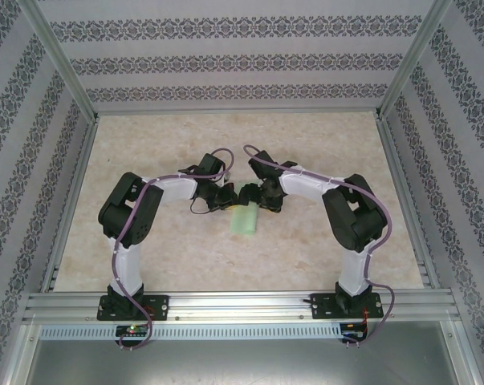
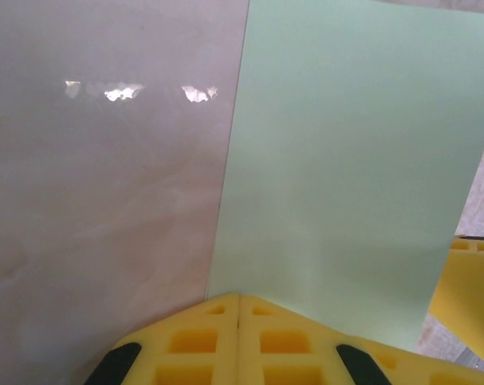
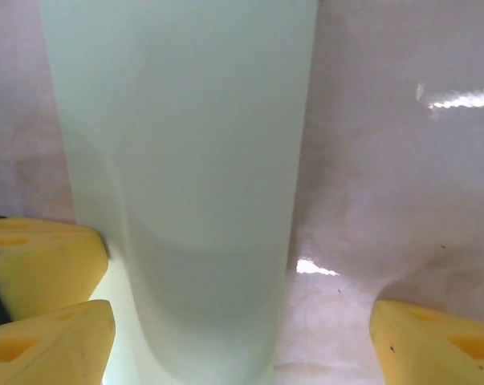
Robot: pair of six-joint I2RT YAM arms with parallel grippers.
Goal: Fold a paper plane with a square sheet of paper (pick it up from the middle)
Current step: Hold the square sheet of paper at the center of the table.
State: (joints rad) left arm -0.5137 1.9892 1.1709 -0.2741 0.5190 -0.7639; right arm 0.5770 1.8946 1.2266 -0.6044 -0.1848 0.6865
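1. As the two arms meet over the middle of the table (image 1: 161, 265), the square sheet of paper (image 1: 244, 220), now a pale green strip, lies under both grippers, reaching out on their near and far sides. Its long axis runs back toward the arm bases. The left gripper (image 1: 224, 197) is at its left edge and the right gripper (image 1: 263, 199) is over it, both near the middle of its length.
2. On the left wrist, the left gripper's yellow pads (image 2: 193, 341) press together with no gap, their tip touching the strip's edge. I cannot tell whether paper is pinched between them.
3. On the right wrist, the jaws stand wide and straddle the strip, which runs straight away between them, nearer the left finger (image 3: 49, 345). Any squeeze would likely go across its width.
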